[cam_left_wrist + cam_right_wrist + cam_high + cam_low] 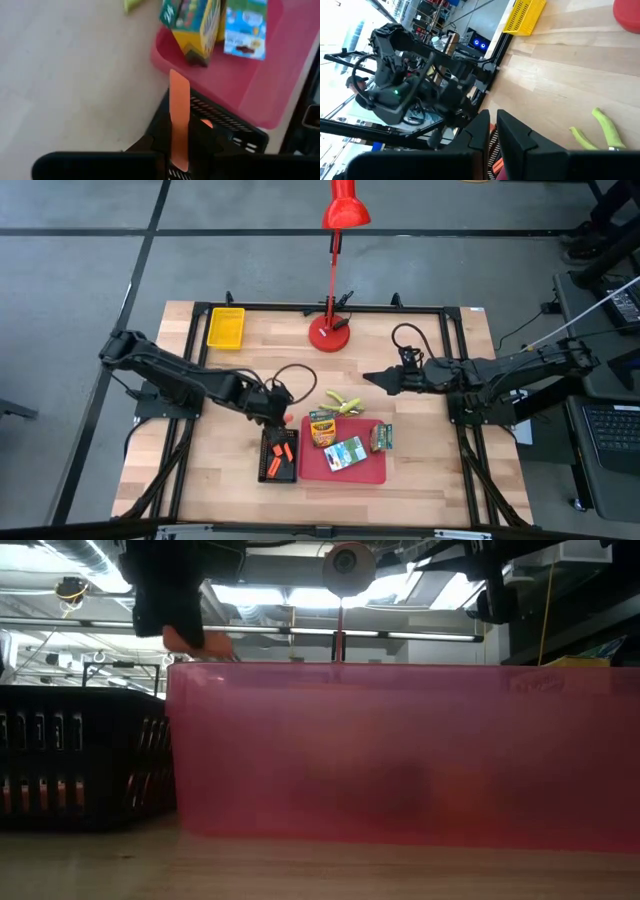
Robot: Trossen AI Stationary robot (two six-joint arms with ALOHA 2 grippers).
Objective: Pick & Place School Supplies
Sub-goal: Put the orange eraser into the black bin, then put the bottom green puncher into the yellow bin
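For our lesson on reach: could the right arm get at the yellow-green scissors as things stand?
Probably yes. The right gripper hangs high above the table, off to the side of the scissors, which lie alone on bare table outside the red tray. The left gripper, holding an orange stick, is over the black tray.

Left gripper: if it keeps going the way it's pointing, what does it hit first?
Probably the black tray. The left gripper, shut on an orange stick, points down at it, with the red tray just beyond. Depth is unclear.
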